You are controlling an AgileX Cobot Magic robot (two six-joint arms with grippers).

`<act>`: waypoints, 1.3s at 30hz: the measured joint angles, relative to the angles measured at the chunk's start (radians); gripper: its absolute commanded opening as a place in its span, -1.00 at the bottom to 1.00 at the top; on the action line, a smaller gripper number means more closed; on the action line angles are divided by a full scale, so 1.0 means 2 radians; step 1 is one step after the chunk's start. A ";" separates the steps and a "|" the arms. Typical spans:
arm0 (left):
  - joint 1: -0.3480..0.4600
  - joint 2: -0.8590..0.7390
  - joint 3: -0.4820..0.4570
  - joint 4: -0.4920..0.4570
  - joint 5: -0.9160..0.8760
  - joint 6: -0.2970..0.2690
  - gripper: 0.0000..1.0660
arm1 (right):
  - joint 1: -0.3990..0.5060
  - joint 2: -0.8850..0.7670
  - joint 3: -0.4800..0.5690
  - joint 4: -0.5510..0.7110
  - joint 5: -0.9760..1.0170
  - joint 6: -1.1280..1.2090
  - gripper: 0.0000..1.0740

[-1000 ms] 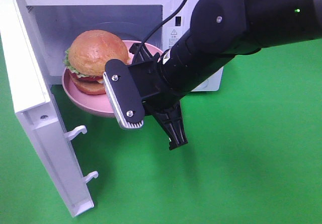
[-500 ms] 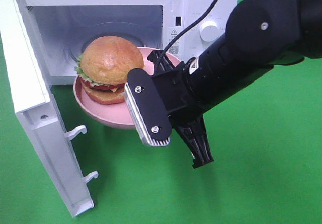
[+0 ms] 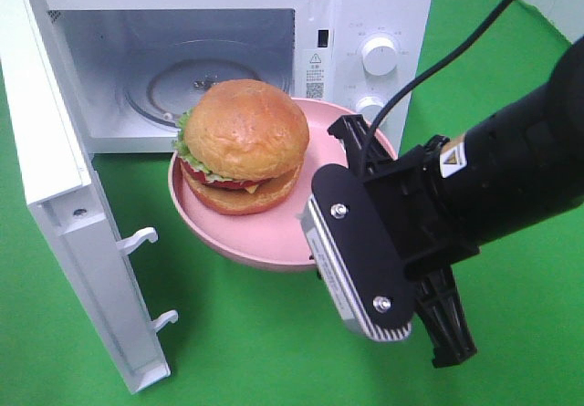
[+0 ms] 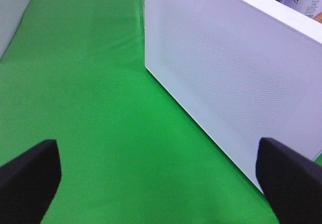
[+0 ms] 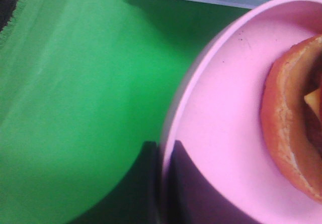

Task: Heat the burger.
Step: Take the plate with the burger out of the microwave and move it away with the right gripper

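The burger (image 3: 245,141), with a glossy brown bun and lettuce and red filling, sits on a pink plate (image 3: 265,242). The plate hangs in the air just in front of the open microwave (image 3: 365,23). My right gripper (image 3: 321,234) is shut on the plate's near right rim. In the right wrist view the gripper (image 5: 162,183) pinches the plate (image 5: 226,108) edge, and the burger's (image 5: 292,133) bottom bun shows beside it. My left gripper (image 4: 161,183) stands wide open with nothing between its fingers, facing the outer side of the microwave door (image 4: 236,78). It is out of the exterior view.
The microwave door (image 3: 64,205) swings open at the left, its latch hooks pointing inward. The glass turntable (image 3: 210,82) inside is bare. Control knobs (image 3: 379,55) are on the right panel. Green cloth (image 3: 228,351) covers the table.
My right gripper has drawn the plate and burger out of the microwave doorway, toward the right and the front. The left gripper's opening stays the same.
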 measured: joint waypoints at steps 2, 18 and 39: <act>0.000 0.000 0.000 0.000 0.000 0.000 0.83 | 0.000 -0.015 0.013 0.000 0.000 0.007 -1.00; 0.000 0.000 0.000 0.000 0.000 0.000 0.83 | 0.000 -0.150 0.129 -0.127 0.003 0.195 -1.00; 0.000 0.000 0.000 0.000 0.000 0.000 0.83 | 0.000 -0.183 0.135 -0.414 0.102 0.688 -1.00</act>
